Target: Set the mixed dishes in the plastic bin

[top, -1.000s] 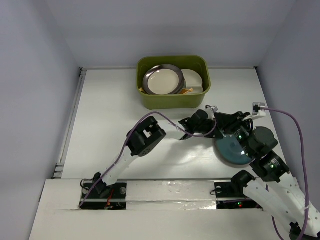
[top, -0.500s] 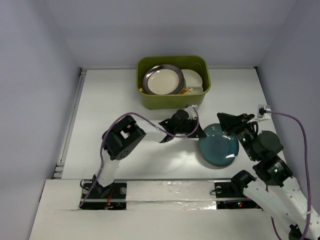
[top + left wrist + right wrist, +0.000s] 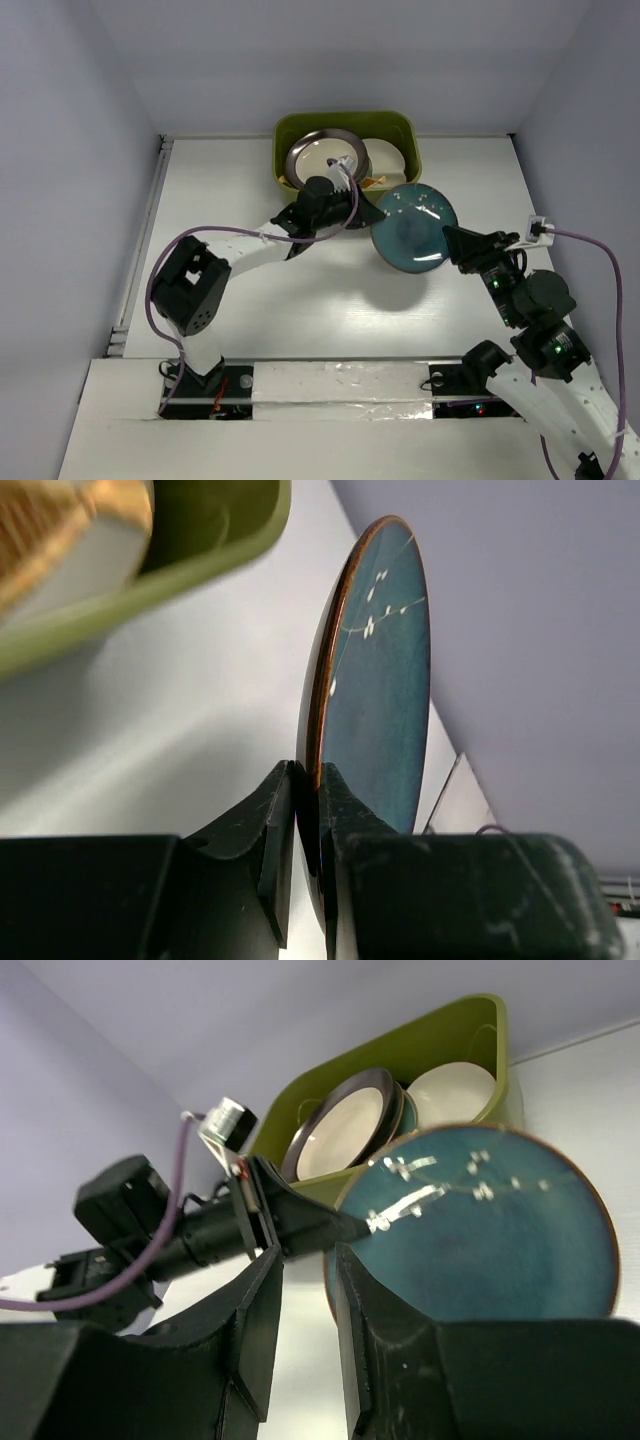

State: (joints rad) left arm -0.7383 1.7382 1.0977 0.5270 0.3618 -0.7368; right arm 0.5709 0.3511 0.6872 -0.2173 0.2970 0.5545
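- Over the front right corner of the olive-green rectangular plastic bin (image 3: 405, 125), a teal round plate (image 3: 415, 228) with a thin brown rim and white sprig markings hangs clear of the white worktop (image 3: 220, 220). Its shadow falls on the surface below it.
- In the left wrist view the left tool (image 3: 307, 780) is closed tight on the teal round plate (image 3: 380, 680), one finger on each face of the rim. The plate stands on edge there, with the bin's rim (image 3: 150, 590) just beside it.
- From above, the left tool (image 3: 370, 208) grips the plate's left edge.
- Near the plate's right edge sits the right tool (image 3: 450, 237). In its own camera the fingers (image 3: 255, 1310) stand slightly apart with nothing between them, and the plate (image 3: 480, 1250) lies beyond their tips.
- Inside the bin (image 3: 440, 1015) a brown-rimmed cream plate (image 3: 322, 160) leans at the left and a plain cream plate (image 3: 388, 158) lies at the right.
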